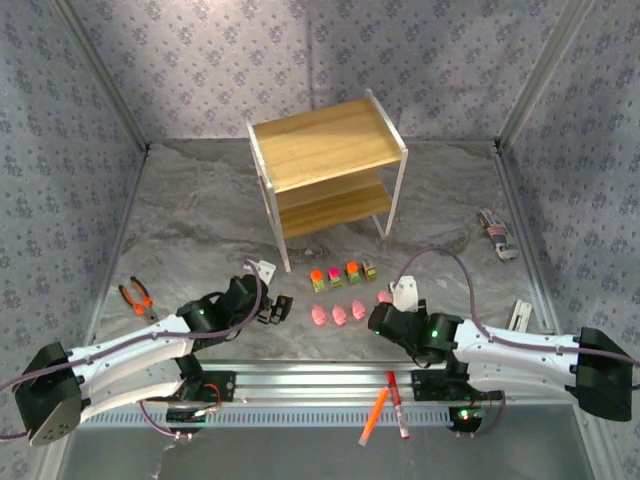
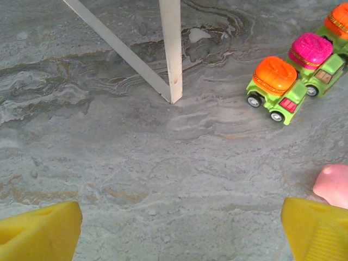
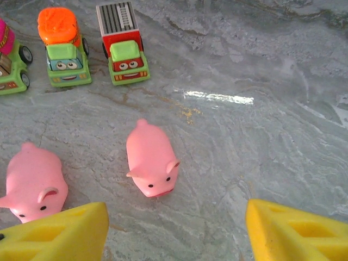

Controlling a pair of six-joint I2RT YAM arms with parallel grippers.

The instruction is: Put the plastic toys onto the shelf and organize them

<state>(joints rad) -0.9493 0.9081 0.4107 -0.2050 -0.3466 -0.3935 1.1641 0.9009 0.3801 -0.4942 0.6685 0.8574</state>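
Note:
The shelf stands at the back centre with both wooden boards bare. In front of it several small trucks form a row, and several pink pigs lie nearer. My left gripper is open just left of the pigs. In its wrist view the left gripper spans bare table, with an orange-topped truck, a pink-topped truck and a shelf leg ahead. My right gripper is open. A pig lies just ahead of its fingers, untouched. Another pig lies to the left.
Orange-handled pliers lie at the left. An orange marker and a red marker rest on the rail between the arm bases. A small striped object lies at the right. Patterned walls close in the table.

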